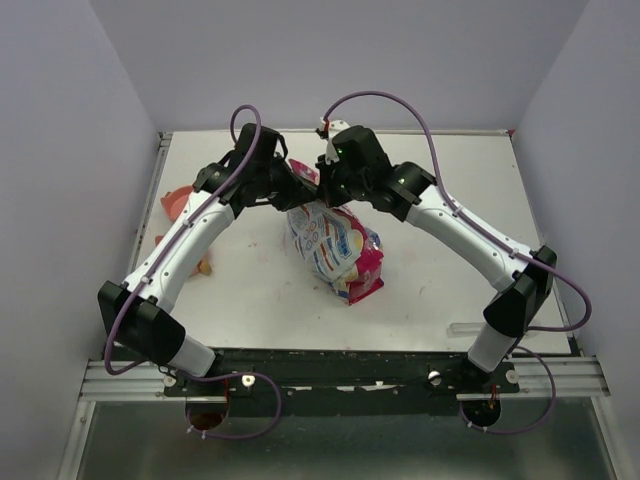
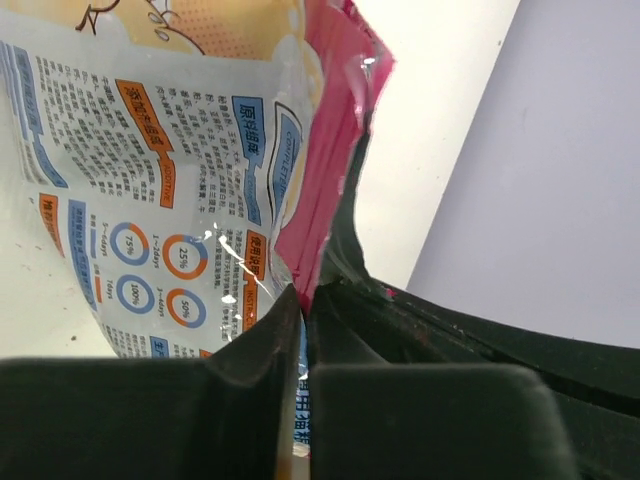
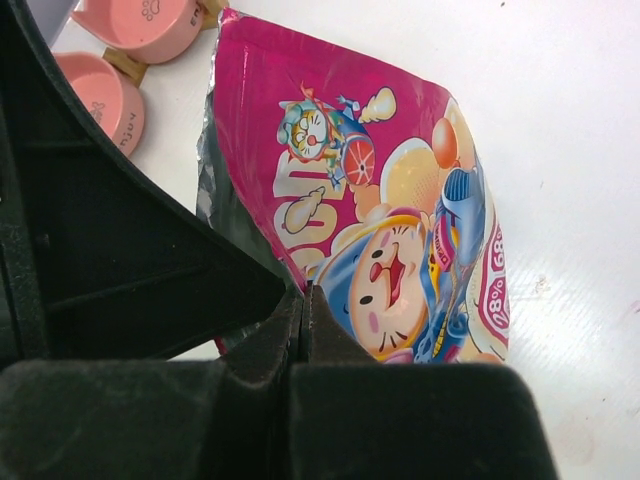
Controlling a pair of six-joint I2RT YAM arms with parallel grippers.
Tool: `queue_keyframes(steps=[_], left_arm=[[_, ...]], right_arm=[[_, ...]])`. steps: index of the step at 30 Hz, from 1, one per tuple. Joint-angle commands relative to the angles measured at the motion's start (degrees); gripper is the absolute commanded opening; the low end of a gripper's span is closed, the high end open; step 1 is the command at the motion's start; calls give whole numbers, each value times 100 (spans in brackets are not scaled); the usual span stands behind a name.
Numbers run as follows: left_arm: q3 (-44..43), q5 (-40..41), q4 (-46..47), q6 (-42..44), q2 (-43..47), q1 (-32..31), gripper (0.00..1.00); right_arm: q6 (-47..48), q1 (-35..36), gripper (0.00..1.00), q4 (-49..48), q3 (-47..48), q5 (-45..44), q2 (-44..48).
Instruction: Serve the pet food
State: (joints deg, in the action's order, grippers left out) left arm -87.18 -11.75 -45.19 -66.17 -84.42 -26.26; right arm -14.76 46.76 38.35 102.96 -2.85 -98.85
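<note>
The glossy pink, white and blue pet food bag (image 1: 335,245) is at the middle of the table, its top held up and its bottom toward the front. My left gripper (image 1: 297,190) is shut on the bag's top edge; its wrist view shows the printed back of the bag (image 2: 170,170) pinched between the fingers. My right gripper (image 1: 326,195) is shut on the same top edge from the other side, and the cartoon front (image 3: 400,250) shows beyond its fingers. The kibble is hidden inside the bag.
Two salmon-pink bowls (image 1: 178,202) stand at the table's left edge, and both show in the right wrist view (image 3: 150,25) (image 3: 100,95). A faint clear plastic piece (image 1: 478,326) lies near the front right edge. Grey walls enclose the table.
</note>
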Motion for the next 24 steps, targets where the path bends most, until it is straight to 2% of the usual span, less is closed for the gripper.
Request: queue_keyframes(steps=[1,6,12,16,21,24], left_arm=[[-405,585,-665,631,-285,-37,0],[-713,867,-1369,1036,-119,-28,0],[-625,622,-1484,1659,409,24,0],[-660,270,-1537,1994,532,33,0],[-572,-362,-1160,1863,576,42,0],[-660,-714,-975,1643,488,42,0]], right_arm=[[0,122,0,234,199,-758,120],[123,-105,1,375,-73,-1700,348],[412,-686,1,305,-513,-1684,735],[677,-686,1,331,-461,-1088,841],[300,-546,1,769,-31,-207,552],[-17,-326,14,1235,329,-391,297]])
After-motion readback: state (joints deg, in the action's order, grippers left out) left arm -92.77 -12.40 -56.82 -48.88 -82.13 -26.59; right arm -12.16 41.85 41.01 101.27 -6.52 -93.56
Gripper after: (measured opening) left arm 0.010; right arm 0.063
